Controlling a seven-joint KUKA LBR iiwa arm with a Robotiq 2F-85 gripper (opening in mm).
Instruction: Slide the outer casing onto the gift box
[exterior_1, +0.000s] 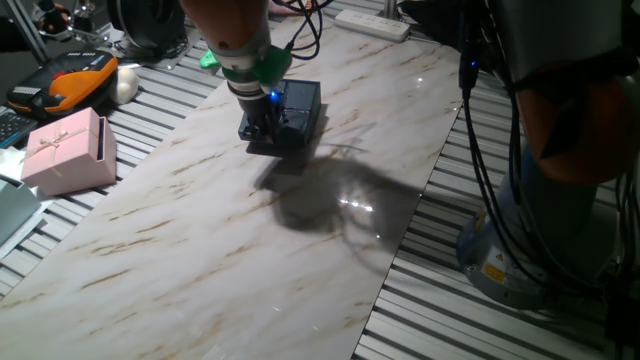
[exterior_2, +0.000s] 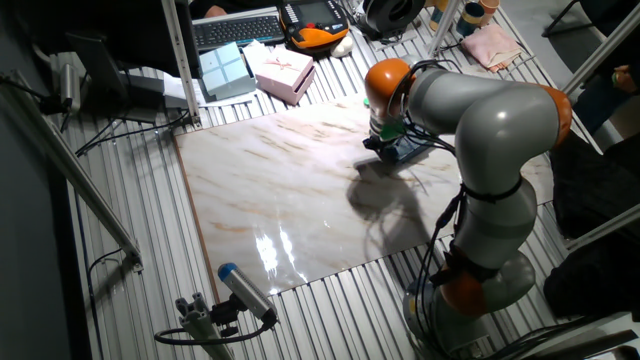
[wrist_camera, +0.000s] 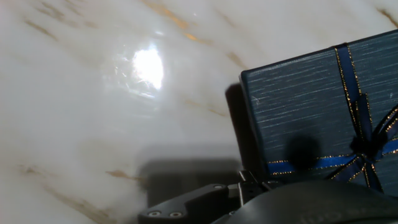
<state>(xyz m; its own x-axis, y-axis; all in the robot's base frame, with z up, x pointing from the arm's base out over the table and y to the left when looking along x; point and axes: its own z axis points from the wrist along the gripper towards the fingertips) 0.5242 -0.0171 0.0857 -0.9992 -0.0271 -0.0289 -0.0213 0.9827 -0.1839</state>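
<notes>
My arm reaches out over the marble table (exterior_1: 200, 240) from its base at the table's side, the wrist turned straight down so my gripper (exterior_1: 262, 128) stands low at the far end of the slab. The outer casing (wrist_camera: 311, 118) lies flat there, its ribbon bow (wrist_camera: 367, 146) facing up, right beside my fingers and partly under my hand. I cannot tell whether my fingers are spread or closed; the hand view shows only dark housing at its lower edge. The gift box may sit beneath the casing, but I cannot make it out.
</notes>
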